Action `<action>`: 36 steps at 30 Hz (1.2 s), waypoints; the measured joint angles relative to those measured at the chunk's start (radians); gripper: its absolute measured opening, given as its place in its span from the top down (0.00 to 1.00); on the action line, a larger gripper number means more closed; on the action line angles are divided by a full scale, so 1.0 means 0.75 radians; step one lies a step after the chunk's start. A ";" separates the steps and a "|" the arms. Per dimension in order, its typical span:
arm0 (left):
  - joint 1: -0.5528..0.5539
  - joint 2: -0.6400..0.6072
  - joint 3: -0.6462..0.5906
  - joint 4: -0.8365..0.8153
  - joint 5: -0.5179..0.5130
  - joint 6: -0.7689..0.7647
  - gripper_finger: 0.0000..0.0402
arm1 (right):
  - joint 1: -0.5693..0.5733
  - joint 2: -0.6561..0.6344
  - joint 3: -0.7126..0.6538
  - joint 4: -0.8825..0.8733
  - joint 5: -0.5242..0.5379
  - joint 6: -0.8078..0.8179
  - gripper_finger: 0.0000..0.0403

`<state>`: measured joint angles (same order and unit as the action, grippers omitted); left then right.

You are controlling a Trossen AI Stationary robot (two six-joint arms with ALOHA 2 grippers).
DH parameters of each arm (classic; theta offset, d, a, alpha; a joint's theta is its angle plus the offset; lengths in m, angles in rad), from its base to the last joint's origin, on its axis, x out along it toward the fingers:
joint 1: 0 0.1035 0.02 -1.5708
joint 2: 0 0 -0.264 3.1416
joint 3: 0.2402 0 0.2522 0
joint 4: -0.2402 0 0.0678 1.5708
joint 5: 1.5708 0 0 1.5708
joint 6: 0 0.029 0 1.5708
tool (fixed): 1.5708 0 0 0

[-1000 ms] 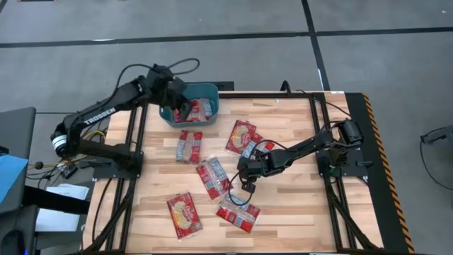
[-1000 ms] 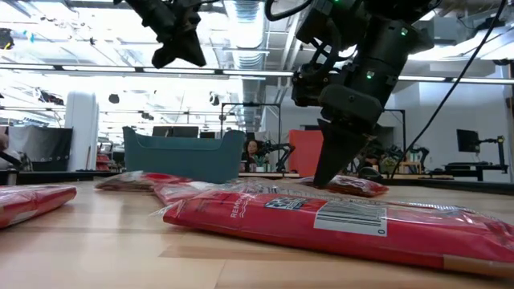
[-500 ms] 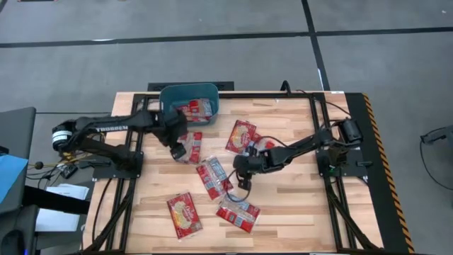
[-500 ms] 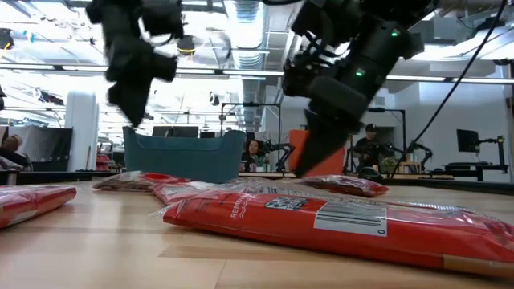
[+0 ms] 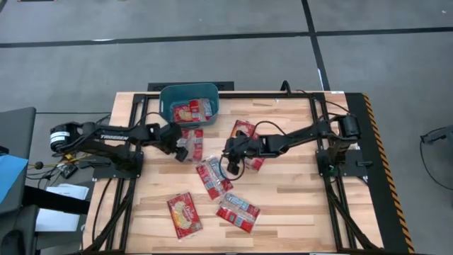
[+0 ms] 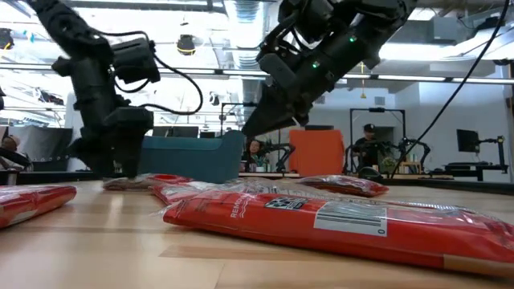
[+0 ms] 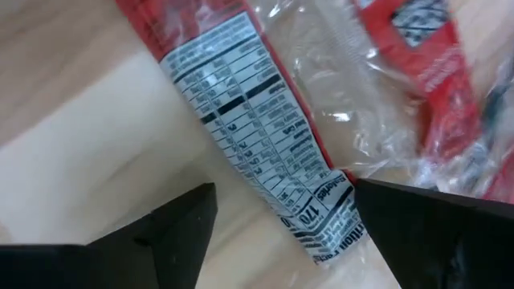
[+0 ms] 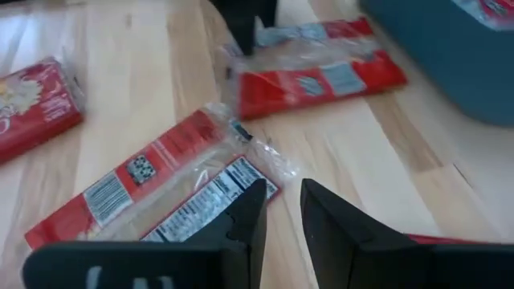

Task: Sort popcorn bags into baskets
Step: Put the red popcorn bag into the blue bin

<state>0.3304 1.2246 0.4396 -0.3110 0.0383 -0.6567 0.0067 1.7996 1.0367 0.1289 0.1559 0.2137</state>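
Popcorn bags: two already in the teal basket [image 5: 170,95] at the table's [image 5: 297,205] far left; six loose on the wood. The nearest target bag [image 5: 190,145] lies flat just in front of the basket. These look light, floppy and crinkly with slick film, likely to slide under a push; best pinched at a crimped end seam. Left gripper [image 7: 281,233] sits low over that bag's edge, fingers spread wide and empty, straddling its end. Right gripper [image 5: 232,157] hangs above the table's middle between a central bag [image 5: 212,177] and another [image 5: 244,134], fingers nearly together, holding nothing.
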 joint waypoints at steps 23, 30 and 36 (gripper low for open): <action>0.016 0.006 -0.181 0.554 0.045 -0.220 0.28 | -0.134 0.643 0.556 0.056 -0.073 -0.039 0.74; 0.017 0.006 -0.181 0.554 0.057 -0.235 0.32 | -0.117 0.734 0.752 -0.118 -0.131 -0.050 0.74; 0.013 0.007 -0.181 0.543 0.069 -0.249 0.52 | -0.116 0.694 0.750 -0.199 -0.145 -0.069 0.74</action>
<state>0.3401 1.2301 0.3038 0.0963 0.0901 -0.8435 -0.0806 2.3201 1.5990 -0.0205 0.0469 0.1620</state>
